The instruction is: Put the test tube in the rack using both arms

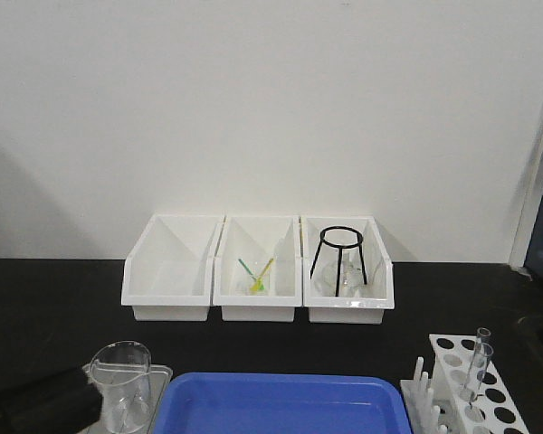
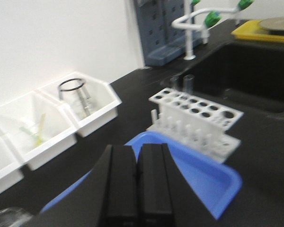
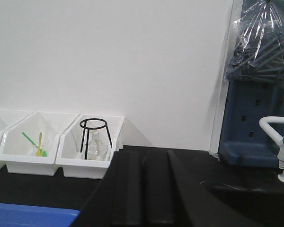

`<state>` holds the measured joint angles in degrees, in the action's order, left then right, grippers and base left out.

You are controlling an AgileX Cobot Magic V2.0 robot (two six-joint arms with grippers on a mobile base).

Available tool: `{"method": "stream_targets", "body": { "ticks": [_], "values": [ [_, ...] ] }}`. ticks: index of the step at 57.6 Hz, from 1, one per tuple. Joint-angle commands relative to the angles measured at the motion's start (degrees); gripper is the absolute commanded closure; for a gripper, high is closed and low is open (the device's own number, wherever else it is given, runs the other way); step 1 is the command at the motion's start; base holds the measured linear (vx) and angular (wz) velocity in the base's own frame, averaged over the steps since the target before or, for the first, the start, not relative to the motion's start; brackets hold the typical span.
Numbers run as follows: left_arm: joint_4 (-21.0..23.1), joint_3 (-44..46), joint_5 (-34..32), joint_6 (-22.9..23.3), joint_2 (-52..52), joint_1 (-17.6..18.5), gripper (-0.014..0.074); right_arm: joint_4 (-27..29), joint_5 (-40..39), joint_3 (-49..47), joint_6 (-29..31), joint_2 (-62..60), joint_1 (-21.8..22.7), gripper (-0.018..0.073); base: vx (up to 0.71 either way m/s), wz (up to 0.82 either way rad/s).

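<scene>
White plastic rack (image 1: 475,384) stands at the front right of the black worktop (image 1: 54,298), top plate with rows of round holes, upright pegs along its left side. Two clear glass tubes show in it; the test tube (image 1: 479,362) stands upright in a hole of the top plate near the far end, a second tube just beside it. In the left wrist view the rack (image 2: 199,116) sits just beyond the far rim of the blue tray (image 2: 213,182), the tubes blurred at its far side.

Blue tray (image 1: 281,402): front centre, just left of the rack.

Clear glass beaker (image 1: 119,380): front left, beside the tray's left edge; a black arm part lies just left of it.

White bins (image 1: 258,267), three in a row against the wall: left one bare inside; middle holds green and yellow sticks (image 1: 258,271); right holds a black wire tripod stand (image 1: 342,258) with glassware under it.

Left tool (image 2: 137,184): black fingers pressed together, nothing between them, left of the tray.

Right tool (image 3: 144,189): black fingers pressed together, holding nothing, over the dark worktop to the right of the bins.

Sink (image 2: 246,75), white tap (image 2: 194,23) with green handles, blue pegboard (image 3: 255,113) and yellow tray (image 2: 262,33) lie beyond the rack.
</scene>
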<state>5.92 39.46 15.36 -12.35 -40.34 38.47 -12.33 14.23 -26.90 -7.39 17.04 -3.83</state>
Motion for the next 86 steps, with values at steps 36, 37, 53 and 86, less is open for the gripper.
{"method": "stream_targets", "body": {
  "ticks": [36, 37, 53, 86],
  "values": [
    [2.4, -39.9, -10.8, 0.6, 41.9, -33.5, 0.0603, -0.4, -4.5, -1.6, 0.2, 0.6, 0.3, 0.057, 0.0, 0.0],
    [2.8, -39.7, -10.0, 0.5, 41.8, -33.5, 0.0603, -0.4, -4.5, -1.6, 0.2, 0.6, 0.3, 0.057, 0.0, 0.0],
    [3.4, -39.6, -9.8, 0.9, 41.8, -33.5, 0.0603, -0.4, -4.5, -1.6, 0.2, 0.6, 0.3, 0.057, 0.0, 0.0],
    [3.4, -39.6, -9.8, 0.9, 41.8, -33.5, 0.0603, -0.4, -4.6, -1.6, 0.2, 0.6, 0.3, 0.057, 0.0, 0.0]
  ]
}}
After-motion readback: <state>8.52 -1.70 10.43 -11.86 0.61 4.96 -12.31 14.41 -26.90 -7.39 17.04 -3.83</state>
